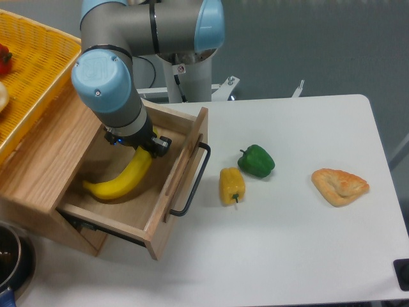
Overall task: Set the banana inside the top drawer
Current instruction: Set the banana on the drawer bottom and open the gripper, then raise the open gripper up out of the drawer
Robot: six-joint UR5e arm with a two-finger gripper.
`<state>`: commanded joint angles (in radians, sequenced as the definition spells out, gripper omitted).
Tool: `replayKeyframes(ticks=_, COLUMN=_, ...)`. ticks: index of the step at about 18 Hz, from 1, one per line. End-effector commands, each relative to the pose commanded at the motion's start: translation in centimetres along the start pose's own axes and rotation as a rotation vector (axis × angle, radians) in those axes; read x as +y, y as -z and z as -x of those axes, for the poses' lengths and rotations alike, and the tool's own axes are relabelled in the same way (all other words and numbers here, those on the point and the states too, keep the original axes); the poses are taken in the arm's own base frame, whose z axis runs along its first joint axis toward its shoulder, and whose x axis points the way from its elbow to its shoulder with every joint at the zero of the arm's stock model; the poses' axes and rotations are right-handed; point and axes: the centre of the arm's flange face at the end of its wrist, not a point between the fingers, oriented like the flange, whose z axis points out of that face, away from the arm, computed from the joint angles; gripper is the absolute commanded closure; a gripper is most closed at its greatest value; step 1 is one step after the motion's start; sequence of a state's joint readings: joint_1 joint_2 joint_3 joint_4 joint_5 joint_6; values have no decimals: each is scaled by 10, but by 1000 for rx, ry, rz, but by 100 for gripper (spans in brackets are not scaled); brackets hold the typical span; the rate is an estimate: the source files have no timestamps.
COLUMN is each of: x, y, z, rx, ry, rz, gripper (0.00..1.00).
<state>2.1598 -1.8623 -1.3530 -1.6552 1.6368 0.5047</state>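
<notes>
Hand point(144, 146) down inside open top drawer point(167, 195), pinching upper end of banana point(121, 181). Banana slants down-left from hand, far end on or near drawer floor, contact unclear. Right of hand on bench point(300, 236): yellow pepper point(232, 185), green pepper point(257, 160), pastry point(340, 185) farthest.

Top drawer point(167, 206) stands pulled open; its interior is largely occupied by the banana point(121, 181) and the tool point(142, 146) descending from above. Black handle point(192, 182) projects over the worktop point(300, 249). Yellow pepper point(231, 185) and green pepper point(257, 160) sit near the handle. Pastry point(340, 185) lies well apart, right.
</notes>
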Motion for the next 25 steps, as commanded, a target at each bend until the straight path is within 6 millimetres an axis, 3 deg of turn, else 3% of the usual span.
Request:
replayKeyframes(ticks=3, x=0, y=-4, z=0, rx=4, ry=-1, rz=7, gripper=64)
replayKeyframes(ticks=16, x=2, y=-2, z=0, rx=-5, ry=-4, rz=1, gripper=34)
replayKeyframes(ticks=20, x=4, y=12, z=3, rx=-19, ry=-2, rz=-26, gripper=20)
replayKeyframes(ticks=23, x=15, y=38, z=5, rx=-62, ry=9, rz=-88, gripper=3)
replayKeyframes(ticks=25, x=23, y=53, z=15, rx=-92, ry=32, rz=-135, gripper=0)
